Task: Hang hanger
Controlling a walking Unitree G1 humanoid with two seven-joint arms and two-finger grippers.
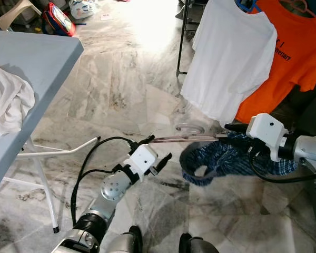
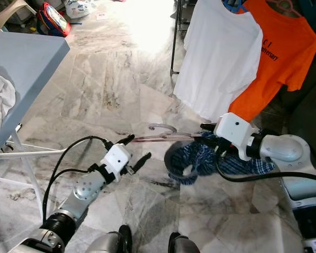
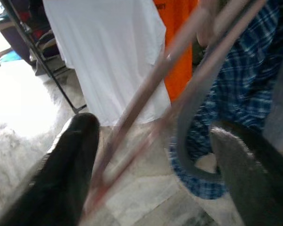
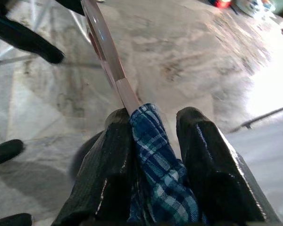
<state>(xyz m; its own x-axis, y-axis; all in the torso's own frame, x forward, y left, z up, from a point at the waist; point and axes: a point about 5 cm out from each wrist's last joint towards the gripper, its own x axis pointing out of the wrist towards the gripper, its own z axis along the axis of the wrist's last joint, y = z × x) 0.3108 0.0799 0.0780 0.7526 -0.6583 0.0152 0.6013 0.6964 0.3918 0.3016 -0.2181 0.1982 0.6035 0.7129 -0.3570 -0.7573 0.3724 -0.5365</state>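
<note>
Low in the frame's centre, the left gripper [image 1: 157,149] reaches up from the lower left, fingers spread wide about the tip of the hanger [image 1: 187,137]. The hanger lies level, its long axis running left to right, hook toward the racks. At centre right, the right gripper [image 2: 209,136] pinches the hanger's blue plaid shirt [image 1: 229,158]. Behind, upper right, hang a white T-shirt [image 1: 231,52] and an orange T-shirt [image 1: 292,58].

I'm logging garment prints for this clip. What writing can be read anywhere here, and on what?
"...versary": the end of a dark word on the orange T-shirt, partly covered by the white T-shirt.
Larger letters above that word on the orange T-shirt: cut off, unreadable.
Print on the red bag far back: too small to read.
</note>
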